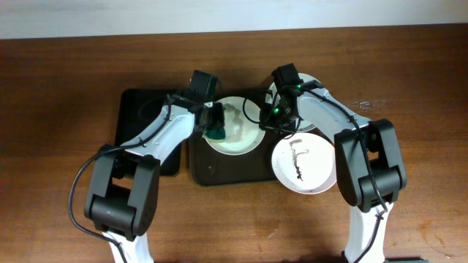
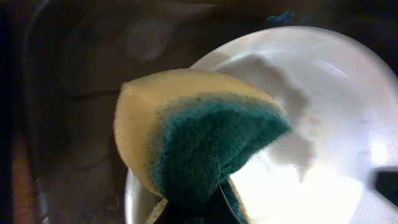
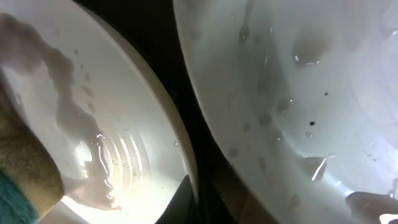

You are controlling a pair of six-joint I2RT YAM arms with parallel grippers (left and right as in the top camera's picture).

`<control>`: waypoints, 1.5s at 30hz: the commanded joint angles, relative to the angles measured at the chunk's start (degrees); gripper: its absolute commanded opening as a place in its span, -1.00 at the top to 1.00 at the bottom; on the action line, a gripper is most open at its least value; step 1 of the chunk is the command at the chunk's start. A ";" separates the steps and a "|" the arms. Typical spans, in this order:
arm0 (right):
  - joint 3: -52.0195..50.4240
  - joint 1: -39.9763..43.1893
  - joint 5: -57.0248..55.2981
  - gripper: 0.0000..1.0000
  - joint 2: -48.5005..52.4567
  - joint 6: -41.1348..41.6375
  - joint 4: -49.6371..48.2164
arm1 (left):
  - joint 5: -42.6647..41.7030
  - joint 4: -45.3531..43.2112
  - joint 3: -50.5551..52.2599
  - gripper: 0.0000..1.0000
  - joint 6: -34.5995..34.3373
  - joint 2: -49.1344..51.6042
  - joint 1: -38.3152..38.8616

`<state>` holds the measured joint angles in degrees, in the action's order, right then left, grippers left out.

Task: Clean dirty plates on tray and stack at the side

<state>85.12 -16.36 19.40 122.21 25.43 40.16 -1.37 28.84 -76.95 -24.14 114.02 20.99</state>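
A white plate (image 1: 238, 135) lies on the dark brown tray (image 1: 219, 172), wet and smeared. My left gripper (image 1: 214, 126) is shut on a yellow and green sponge (image 2: 199, 143) and holds it over the left side of this plate (image 2: 323, 124). My right gripper (image 1: 268, 121) is shut on the right rim of the same plate (image 3: 124, 124), with one dark finger over the rim (image 3: 185, 194). A second plate (image 1: 313, 82) lies behind, mostly under my right arm, and shows with water drops in the right wrist view (image 3: 311, 93). A third plate (image 1: 303, 166) with dark brown streaks lies at the tray's right edge.
A smaller black tray (image 1: 142, 109) lies left of the brown tray, under my left arm. The wooden table (image 1: 66, 88) runs out to both sides and to the front.
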 commanded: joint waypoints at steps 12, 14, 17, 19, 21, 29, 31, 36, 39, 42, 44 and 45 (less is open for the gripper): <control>-0.70 0.31 -1.62 0.92 1.07 -0.15 0.07 | -14.49 -8.83 12.37 1.00 13.09 0.48 0.00; -0.70 0.31 -1.62 0.92 1.07 -0.15 0.00 | -23.67 -6.14 11.37 1.00 21.09 0.26 -0.17; -0.70 0.26 -1.60 0.92 1.07 -0.17 -0.09 | -30.53 -2.82 5.35 1.00 22.27 0.26 -1.42; -0.70 0.26 -1.55 0.92 1.07 -1.07 -0.02 | -25.70 -1.25 -1.53 1.00 21.49 0.26 -2.27; -0.70 0.26 -1.57 0.92 1.07 -1.22 0.26 | -14.05 4.07 -8.44 1.00 18.36 0.26 -3.17; 2.54 0.20 0.59 0.92 -2.36 -8.15 1.68 | -0.96 16.83 -19.10 1.00 7.02 0.28 -9.99; 3.91 -0.72 -6.73 0.92 -6.62 -8.28 4.11 | -0.96 18.80 -19.10 1.00 7.02 0.28 -9.88; 4.26 -8.13 -33.46 0.92 -13.73 -7.61 8.96 | -1.40 20.20 -19.10 1.00 7.02 0.28 -9.86; 4.26 -14.38 -50.88 0.92 -17.38 -5.18 10.56 | -1.40 20.33 -19.10 1.00 7.02 0.28 -9.88; 4.26 -20.65 -66.34 0.92 -19.78 -5.20 10.64 | -1.40 20.33 -19.10 1.00 7.02 0.28 -9.88; 4.26 -24.55 -77.88 0.92 -20.41 -5.22 10.64 | -1.40 20.33 -19.10 1.00 7.02 0.28 -9.88; 4.26 -25.88 -82.55 0.92 -20.41 -5.22 10.64 | -1.40 20.35 -19.10 1.00 7.02 0.28 -9.88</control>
<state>88.09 -38.59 -44.05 104.03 19.31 50.81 -2.92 49.08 -94.52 -16.34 114.13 11.11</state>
